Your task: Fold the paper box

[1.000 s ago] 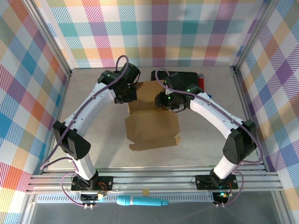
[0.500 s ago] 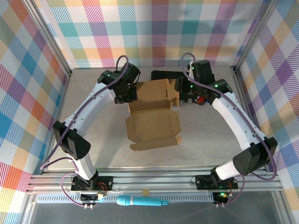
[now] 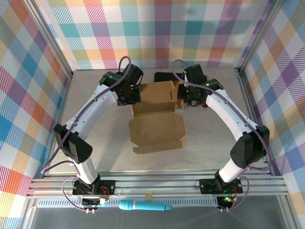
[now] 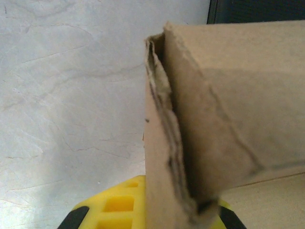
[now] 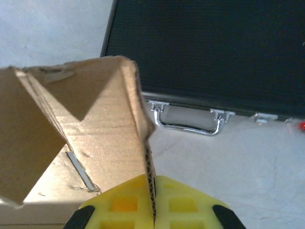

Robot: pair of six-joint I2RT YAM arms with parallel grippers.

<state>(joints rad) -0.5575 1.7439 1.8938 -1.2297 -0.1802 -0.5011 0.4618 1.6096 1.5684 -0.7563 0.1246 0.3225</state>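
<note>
Mid-table, the paper box (image 3: 156, 125) lay with its near half flat and its far walls raised, just near of the black case (image 5: 214, 52). The left gripper (image 3: 132, 98) pinched its far-left wall; the right gripper (image 3: 183, 102) pinched its far-right flap.

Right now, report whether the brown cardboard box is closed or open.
Open: the brown cardboard box has raised far walls, near panel lying flat.
</note>
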